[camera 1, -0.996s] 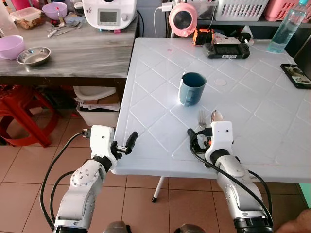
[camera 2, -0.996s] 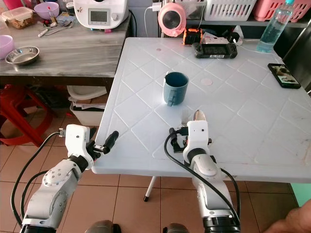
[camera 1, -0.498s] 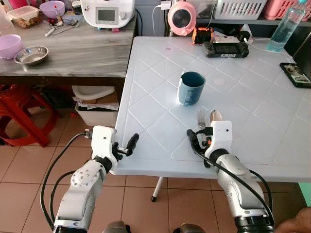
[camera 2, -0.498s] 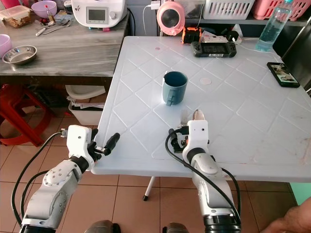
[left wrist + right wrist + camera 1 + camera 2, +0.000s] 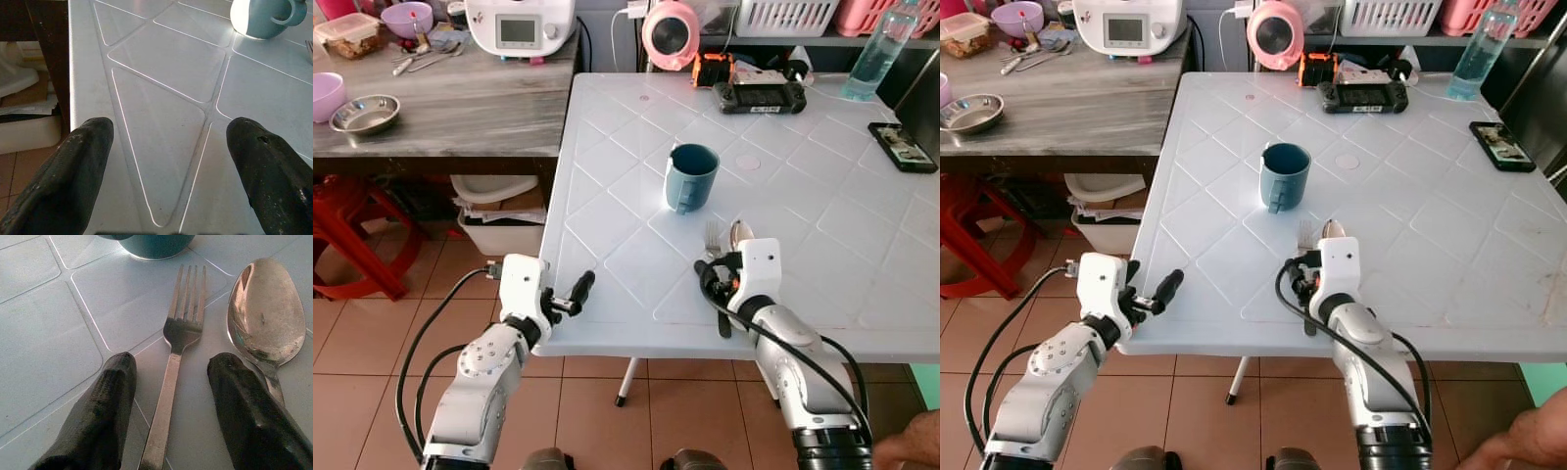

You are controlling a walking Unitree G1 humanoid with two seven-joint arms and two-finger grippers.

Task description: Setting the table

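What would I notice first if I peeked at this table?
Probably the blue mug standing alone in the middle of the big white table. Just in front of it lie a fork and a shiny spoon side by side, with the right gripper open, its fingers on either side of the fork's handle. The left gripper is at the table's near left edge, open too.

Even, bright daylight; head views sharp, no motion blur. Glare whitens the mug (image 5: 266, 17) base in left wrist view. White table (image 5: 822, 186) reflects softly. Wrist-view fingertips (image 5: 105, 416) slightly defocused.
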